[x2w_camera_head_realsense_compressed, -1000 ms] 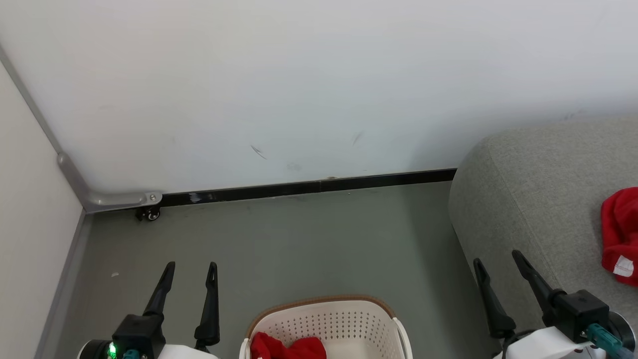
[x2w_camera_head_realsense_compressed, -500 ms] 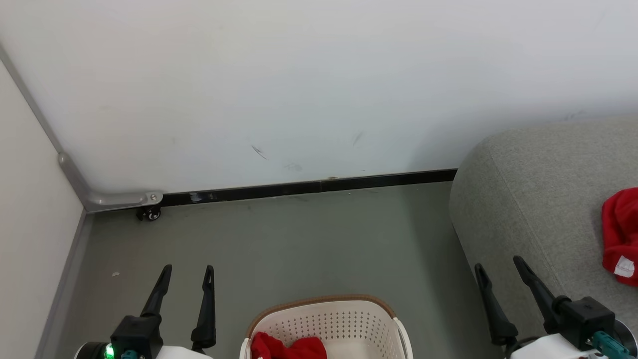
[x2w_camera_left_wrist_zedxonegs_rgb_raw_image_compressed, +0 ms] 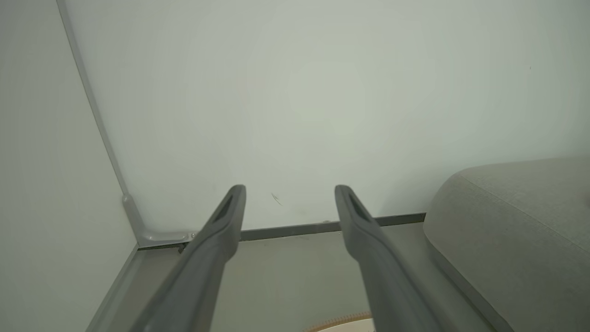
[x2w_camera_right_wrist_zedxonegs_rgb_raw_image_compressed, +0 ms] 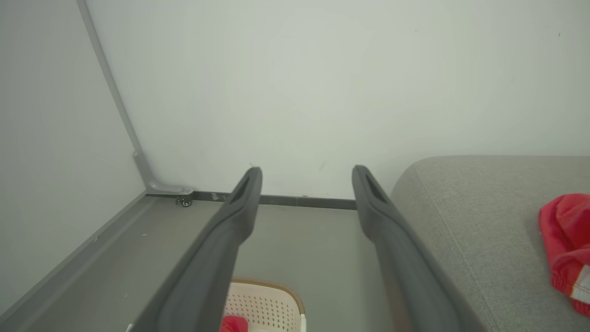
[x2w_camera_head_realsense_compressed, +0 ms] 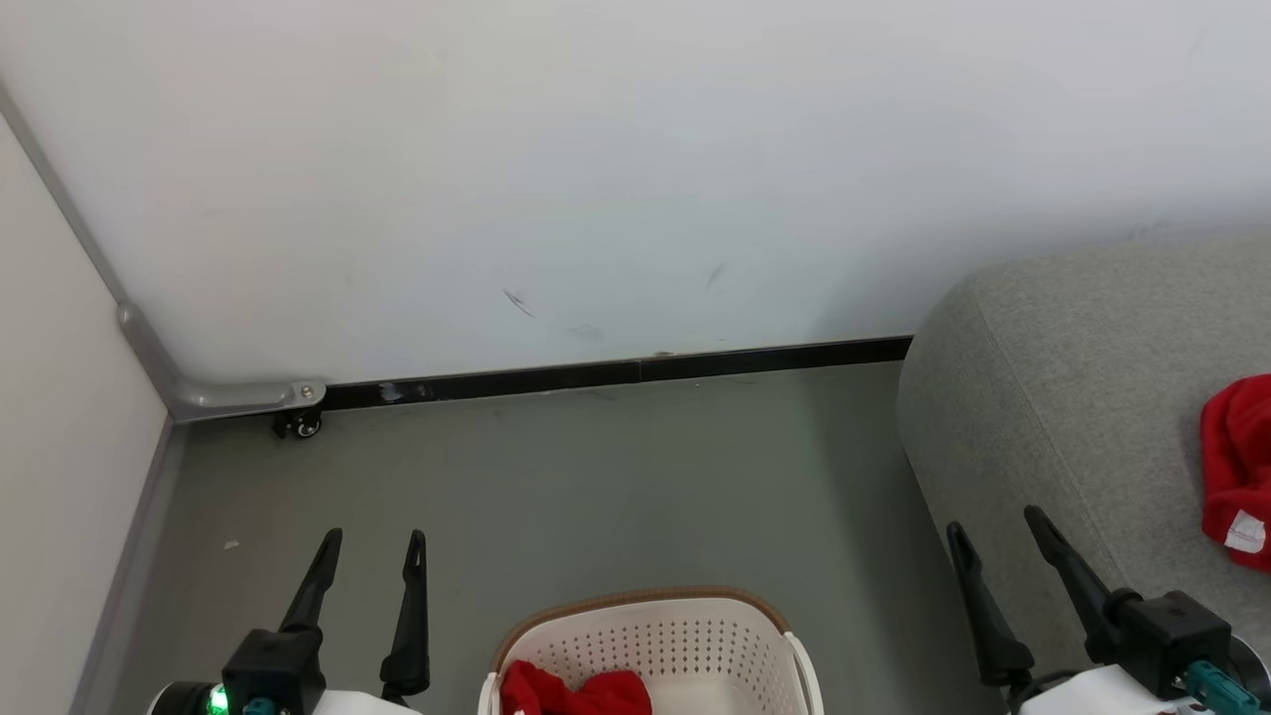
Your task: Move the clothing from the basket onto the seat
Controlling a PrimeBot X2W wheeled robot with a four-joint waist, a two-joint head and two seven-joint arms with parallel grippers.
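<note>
The cream basket [x2w_camera_head_realsense_compressed: 645,631] with a brown rim stands on the floor at the bottom centre, red clothing [x2w_camera_head_realsense_compressed: 571,692] bunched inside it. Another red garment [x2w_camera_head_realsense_compressed: 1234,467] with a white patch lies on the grey seat [x2w_camera_head_realsense_compressed: 1072,397] at the right. My left gripper [x2w_camera_head_realsense_compressed: 372,541] hangs open left of the basket, nothing between its fingers. My right gripper [x2w_camera_head_realsense_compressed: 996,524] is open too, in front of the seat's side. The right wrist view shows the basket [x2w_camera_right_wrist_zedxonegs_rgb_raw_image_compressed: 267,304], a scrap of red clothing [x2w_camera_right_wrist_zedxonegs_rgb_raw_image_compressed: 233,324] in it, the seat [x2w_camera_right_wrist_zedxonegs_rgb_raw_image_compressed: 465,216] and the garment [x2w_camera_right_wrist_zedxonegs_rgb_raw_image_compressed: 564,240] lying there.
A white wall rises behind, with a black baseboard [x2w_camera_head_realsense_compressed: 616,374]. A side panel at the left has a metal bracket [x2w_camera_head_realsense_compressed: 213,397] and a small caster [x2w_camera_head_realsense_compressed: 298,425] at the corner. Grey floor [x2w_camera_head_realsense_compressed: 596,487] stretches between wall, basket and seat.
Both grippers have sunk slightly lower in the head view, still open. The basket, the clothing and the seat stay where they were.
</note>
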